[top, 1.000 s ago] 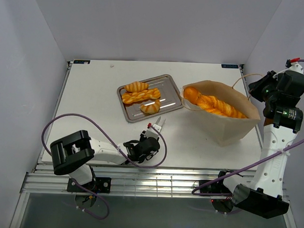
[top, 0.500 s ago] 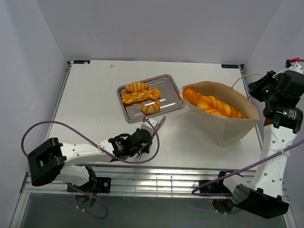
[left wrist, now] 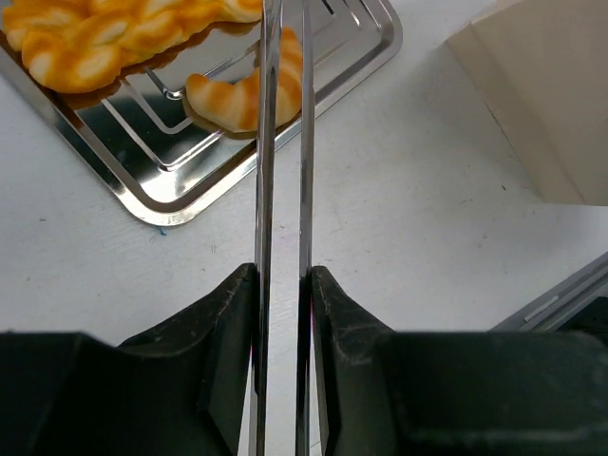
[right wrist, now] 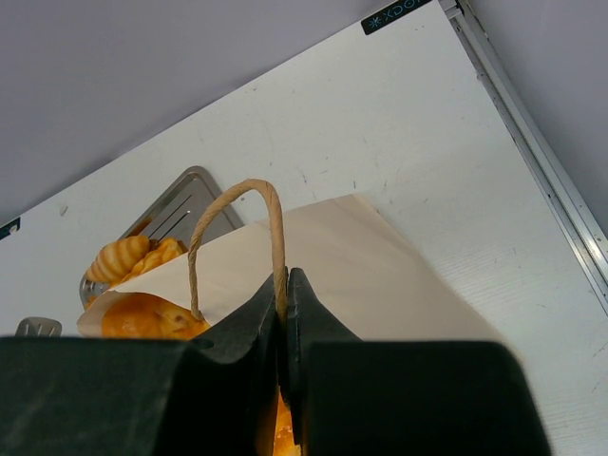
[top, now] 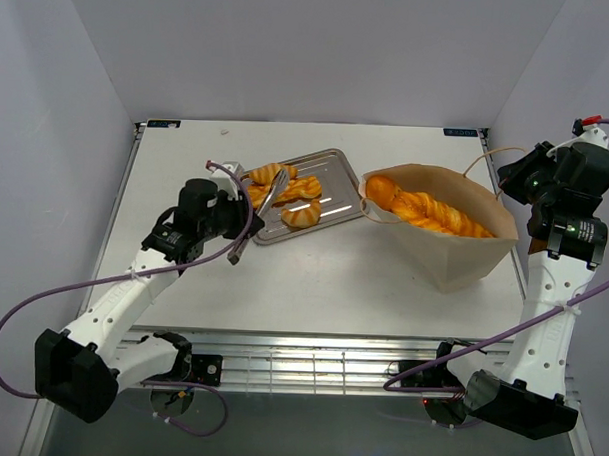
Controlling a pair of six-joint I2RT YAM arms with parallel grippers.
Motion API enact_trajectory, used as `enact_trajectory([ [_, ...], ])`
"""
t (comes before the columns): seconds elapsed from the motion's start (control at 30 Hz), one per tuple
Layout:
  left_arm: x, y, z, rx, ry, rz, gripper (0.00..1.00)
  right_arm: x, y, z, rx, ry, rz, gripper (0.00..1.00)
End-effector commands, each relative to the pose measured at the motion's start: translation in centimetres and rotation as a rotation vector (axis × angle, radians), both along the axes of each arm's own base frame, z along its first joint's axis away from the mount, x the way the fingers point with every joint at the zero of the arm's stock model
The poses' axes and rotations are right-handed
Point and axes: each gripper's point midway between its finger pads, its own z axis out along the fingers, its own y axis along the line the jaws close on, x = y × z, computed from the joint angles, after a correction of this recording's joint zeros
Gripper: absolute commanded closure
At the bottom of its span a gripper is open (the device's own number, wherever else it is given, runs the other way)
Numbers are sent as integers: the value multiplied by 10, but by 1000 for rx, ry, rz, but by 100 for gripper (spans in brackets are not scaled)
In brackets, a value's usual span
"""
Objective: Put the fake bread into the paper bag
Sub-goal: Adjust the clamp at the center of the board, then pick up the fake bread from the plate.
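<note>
The left fingers (left wrist: 223, 313) clamp the tongs (left wrist: 267, 171), aimed at a roll (left wrist: 233, 100); the right fingers (right wrist: 252, 328) pinch the handle (right wrist: 228, 204) to steady the bag (right wrist: 380, 266).

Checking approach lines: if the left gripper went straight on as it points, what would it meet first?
Probably the small crescent roll on the metal tray: the tongs clamped in the left gripper run straight across it, though height above it is unclear.
</note>
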Motion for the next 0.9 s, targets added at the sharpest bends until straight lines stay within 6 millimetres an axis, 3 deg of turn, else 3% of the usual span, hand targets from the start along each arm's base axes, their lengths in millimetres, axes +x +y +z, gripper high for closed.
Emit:
enact_trajectory([
  [0.0,-27,-6,5,-166,126,-172,61,-3,-1,34,-46,-102,0,92],
  [0.3,-35,22,-12,-421,285,-154,52,-3,1,34,-44,-106,12,92],
  [0.5,-21,37,-27,-487,352,-22,55,-3,2,35,-41,-110,17,92],
  [0.73,-16,38,-42,-563,441,46,53,-4,3,36,-40,-115,21,92],
  [0.87,-7,49,-49,-610,471,95,51,-5,4,37,-40,-118,23,92],
])
